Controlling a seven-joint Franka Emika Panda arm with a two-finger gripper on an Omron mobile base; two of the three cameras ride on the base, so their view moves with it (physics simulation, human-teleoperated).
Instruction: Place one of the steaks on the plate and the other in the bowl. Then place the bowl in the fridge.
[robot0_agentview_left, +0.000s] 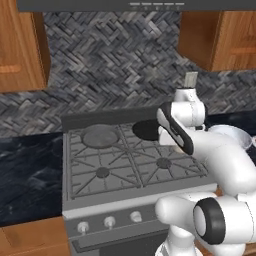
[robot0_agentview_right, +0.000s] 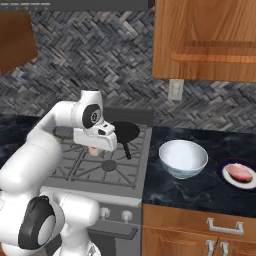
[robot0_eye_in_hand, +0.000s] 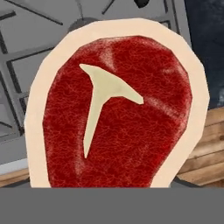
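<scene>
Held steak (robot0_eye_in_hand: 118, 109) close under the hand camera, red face with a pale T-shaped bone and whitish fat rim. Gripper (robot0_agentview_right: 94, 150) pinching that steak above the stove (robot0_agentview_right: 100, 165), over its right-hand burners; fingertips themselves hidden behind the meat, so the grip judged from the slab hanging at the hand. In the right base view just a pale edge of it peeking out below the hand.

Bowl (robot0_agentview_right: 183, 158) off to the hand's right, on the dark counter (robot0_agentview_right: 200, 192) just beside the stove's right edge, open and nothing visible inside. Plate (robot0_agentview_right: 240, 175) farther right, near the counter's far right end, already carrying the other steak (robot0_agentview_right: 239, 172).

Black pan (robot0_agentview_right: 125, 132) on the rear right burner, behind and slightly right of the hand, handle pointing toward the front. Probably a plain sideways carry to the right, past the stove's edge, then a lowering into the bowl. Open room above the counter; upper cabinet (robot0_agentview_right: 205, 40) well overhead.
</scene>
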